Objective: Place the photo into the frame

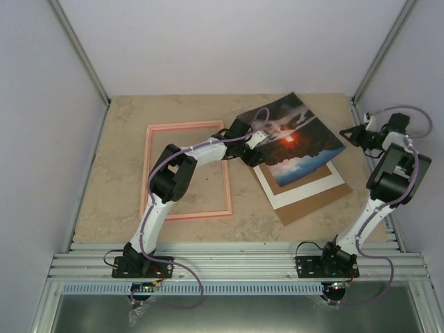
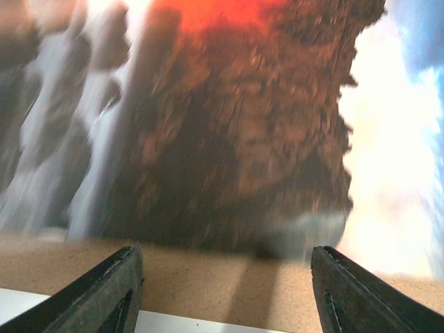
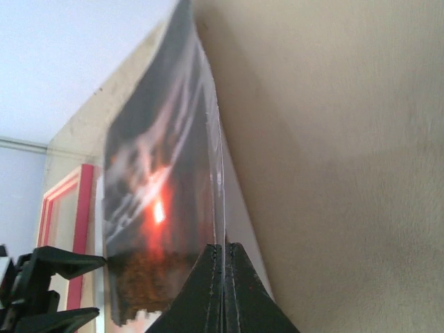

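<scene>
The photo point(image 1: 291, 139), a red sun glow amid dark clouds, is lifted off the table and tilted. My right gripper point(image 1: 345, 134) is shut on its right edge; in the right wrist view the fingers point(image 3: 223, 253) pinch the thin edge of the photo point(image 3: 159, 208). My left gripper point(image 1: 254, 154) is open at the photo's lower left edge, just short of it. In the left wrist view the photo point(image 2: 229, 118) fills the view beyond the open gripper point(image 2: 222, 277). The pink frame point(image 1: 186, 170) lies flat at the left, partly under the left arm.
A white mat sheet point(image 1: 305, 189) lies on a brown backing board point(image 1: 316, 205) under the photo, right of centre. Both show under the left gripper: board point(image 2: 208, 277), mat point(image 2: 41, 305). The frame also shows in the right wrist view point(image 3: 66, 215). Cage walls enclose the table.
</scene>
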Available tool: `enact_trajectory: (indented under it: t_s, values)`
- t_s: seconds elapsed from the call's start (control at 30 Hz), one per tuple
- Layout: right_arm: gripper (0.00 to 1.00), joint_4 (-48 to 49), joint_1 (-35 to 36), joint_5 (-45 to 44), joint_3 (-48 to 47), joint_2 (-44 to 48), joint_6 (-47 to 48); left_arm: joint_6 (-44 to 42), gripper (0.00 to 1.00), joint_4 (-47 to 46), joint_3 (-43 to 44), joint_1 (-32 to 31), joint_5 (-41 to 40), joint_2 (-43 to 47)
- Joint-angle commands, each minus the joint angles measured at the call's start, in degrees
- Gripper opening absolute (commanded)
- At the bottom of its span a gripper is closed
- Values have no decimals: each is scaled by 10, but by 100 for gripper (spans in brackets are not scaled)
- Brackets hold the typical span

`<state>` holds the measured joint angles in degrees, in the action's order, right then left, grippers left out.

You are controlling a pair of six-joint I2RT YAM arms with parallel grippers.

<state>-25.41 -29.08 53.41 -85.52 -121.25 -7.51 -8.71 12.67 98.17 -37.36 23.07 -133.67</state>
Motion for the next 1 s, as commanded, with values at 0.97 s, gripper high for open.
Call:
enact_trajectory:
  t_s: [0.97]
  values:
    - [1, -226, -22, -178, -253, 293, 284, 9, 83, -4, -143, -3, 14, 183]
